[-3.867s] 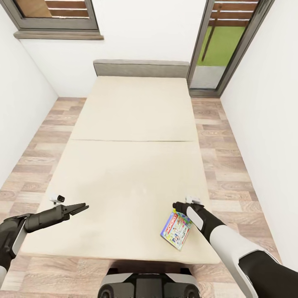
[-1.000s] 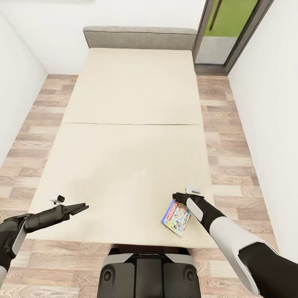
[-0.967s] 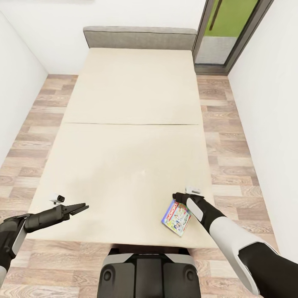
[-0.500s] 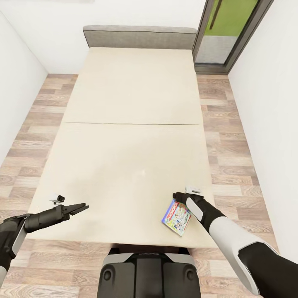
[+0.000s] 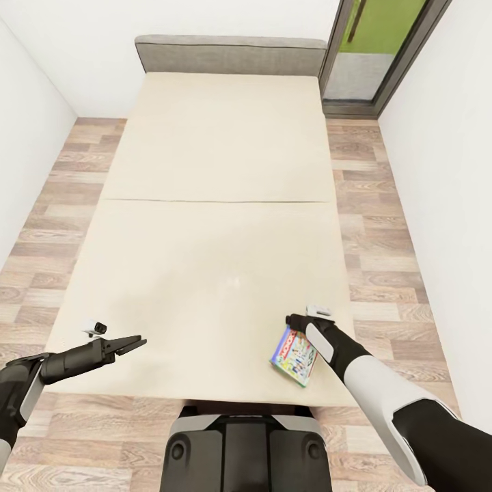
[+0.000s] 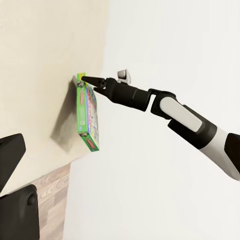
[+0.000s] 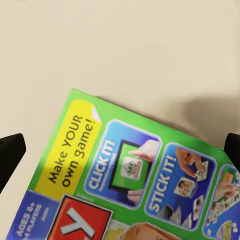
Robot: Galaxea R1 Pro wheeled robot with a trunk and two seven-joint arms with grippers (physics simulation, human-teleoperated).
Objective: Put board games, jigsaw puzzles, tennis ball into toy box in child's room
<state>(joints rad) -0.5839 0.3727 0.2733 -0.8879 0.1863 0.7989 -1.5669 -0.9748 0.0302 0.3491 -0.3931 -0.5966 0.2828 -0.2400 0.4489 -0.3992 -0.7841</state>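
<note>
Since half a second ago the board game (image 5: 294, 355) has tipped a little more on edge while the whole head view has slid slightly, so the headboard (image 5: 231, 55) sits a touch higher in the picture; both arms hold almost the same pose. At the right gripper (image 5: 294, 321), the left wrist view shows the dark fingertips apart on either side of the top corner of the box, pinching it, and the box hangs tilted with its lower edge close to the mattress, casting a shadow there. Its green edge and busy cartoon face (image 6: 87, 112) show side-on in that view, with the right gripper (image 6: 86, 79) at its upper corner. From the right wrist view the printed green face (image 7: 135, 185) reads "Make YOUR own game!", "CLICK IT!" and "STICK IT!", with beige mattress behind it. The left gripper (image 5: 131, 343) hovers above the near left corner of the bed (image 5: 212, 205), holding nothing, its 2 fingers slightly parted. Farther out, the beige mattress runs up to the grey headboard, wood-plank floor (image 5: 383, 239) flanks the bed on both sides, and a dark-framed window (image 5: 372, 48) stands in the far right corner.
</note>
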